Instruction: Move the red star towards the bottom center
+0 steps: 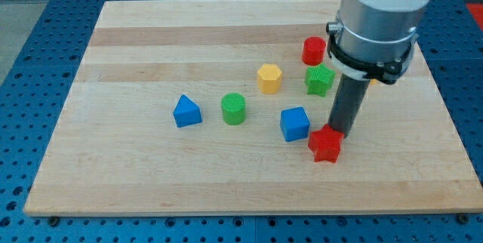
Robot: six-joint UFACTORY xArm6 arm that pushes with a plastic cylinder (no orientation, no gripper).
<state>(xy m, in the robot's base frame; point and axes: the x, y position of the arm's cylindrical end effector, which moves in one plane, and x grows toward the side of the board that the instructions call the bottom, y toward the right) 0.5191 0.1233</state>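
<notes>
- While my tip (345,131) rests against the red star (325,145) from its 1 o'clock side, the star sits right of centre in the lower half of the wooden board (136,175), just beside the blue cube (294,123) at its 10 o'clock.
- No gripper exists on this arm: the rod simply ends in a plain tip, so nothing opens or closes; contact is by pushing only.
- Bottom centre lies toward 8 o'clock from the star, across bare wood.
- To do this push well, I judge the tip should stay behind the star's middle on its 2 o'clock side, so the force runs through the block and not past a point of the star, which would spin it aside.
- A slow, steady slide seems wise, with small corrections if the star starts to rotate.
- The blue cube is the nearest hazard; steering slightly downward first should clear it.
- The green cylinder (234,109), blue triangle (186,112), yellow hexagon (269,78), green star (320,80) and red cylinder (314,50) lie toward 10 to 12 o'clock, well apart from the path.
</notes>
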